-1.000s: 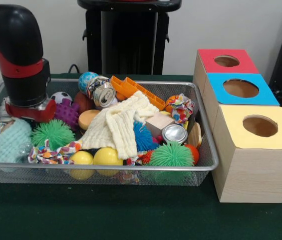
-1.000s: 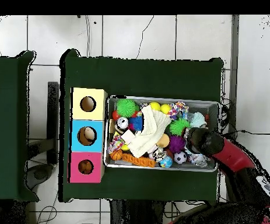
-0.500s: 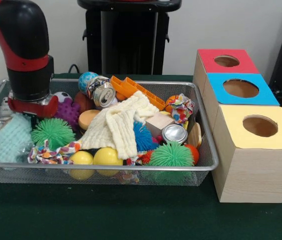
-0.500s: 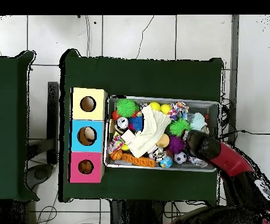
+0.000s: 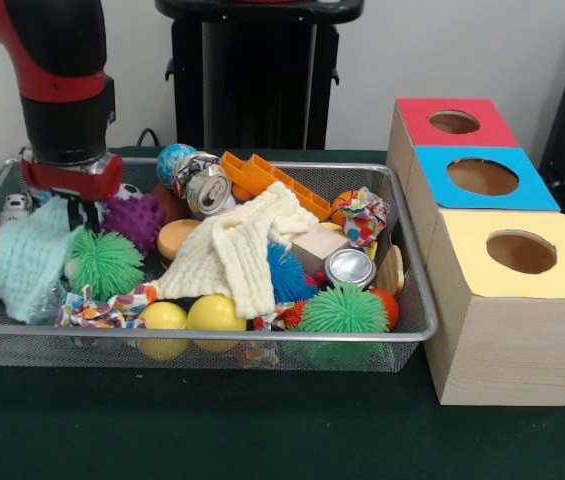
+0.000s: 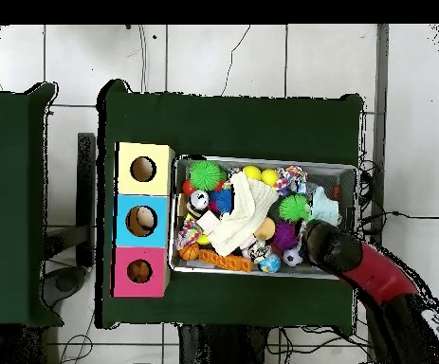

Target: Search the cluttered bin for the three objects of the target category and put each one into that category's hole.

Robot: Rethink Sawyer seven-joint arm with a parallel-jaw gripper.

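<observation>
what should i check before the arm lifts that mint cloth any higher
1. Grip on the mint knitted cloth: the gripper sits at its upper edge, fingers closed on it; ok.
2. Cloth clear of the bin: not ok, its lower part lies among the toys in the wire bin.
3. Snag risk: the green spiky ball touches the cloth; not ok.
4. Holes open: the red box, blue box and yellow box all show open holes; ok.
5. Path to the boxes: nothing stands above the bin between arm and boxes; ok.
</observation>
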